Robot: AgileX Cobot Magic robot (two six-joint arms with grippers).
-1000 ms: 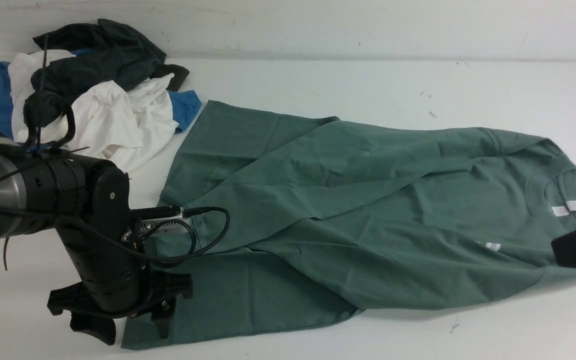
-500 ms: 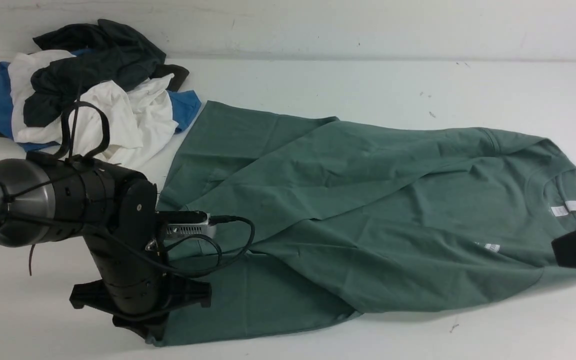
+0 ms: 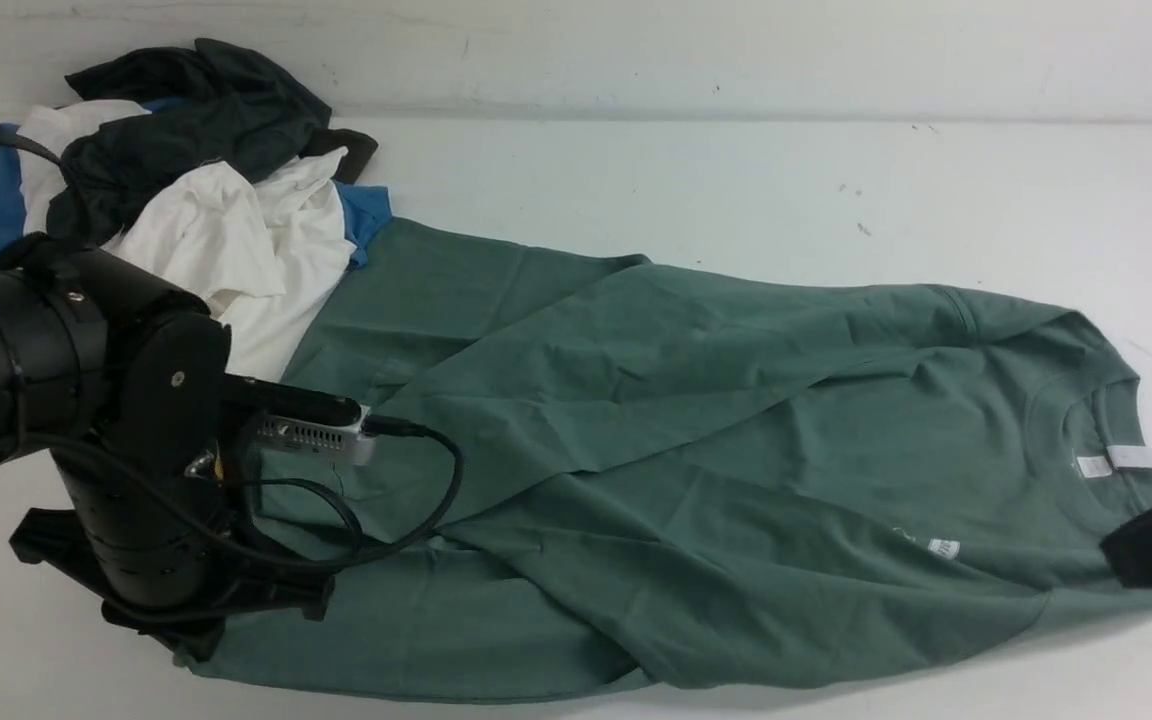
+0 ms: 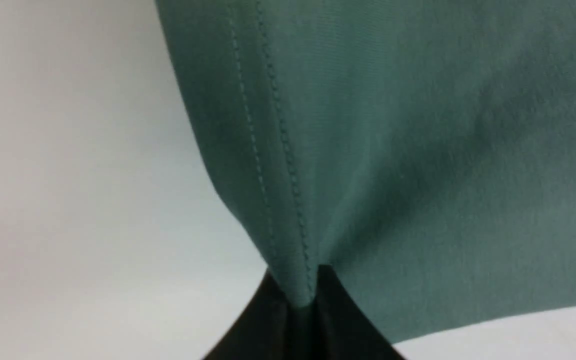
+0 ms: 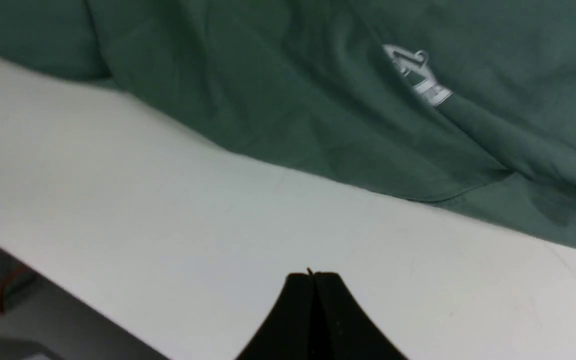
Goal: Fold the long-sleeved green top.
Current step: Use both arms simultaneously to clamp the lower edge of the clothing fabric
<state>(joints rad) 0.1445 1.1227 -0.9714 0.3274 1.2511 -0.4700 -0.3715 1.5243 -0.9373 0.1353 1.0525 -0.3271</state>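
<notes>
Dragged leftward over the last second, the large sage-green cotton long-sleeved top (image 3: 696, 470) lies creased across the scuffed white tabletop (image 3: 686, 170). The left gripper (image 4: 300, 300) is clamped on its stitched hem. The right gripper (image 5: 313, 280) is pinched together on nothing, above bare table near the small white chest logo (image 5: 418, 75). A heap of white, blue and black garments (image 3: 206, 200) lies beyond the left gripper.

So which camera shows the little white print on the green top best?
The right wrist view: the print is large and close there, though creased. The front view shows it as a tiny speck; the left wrist view shows only hem.
</notes>
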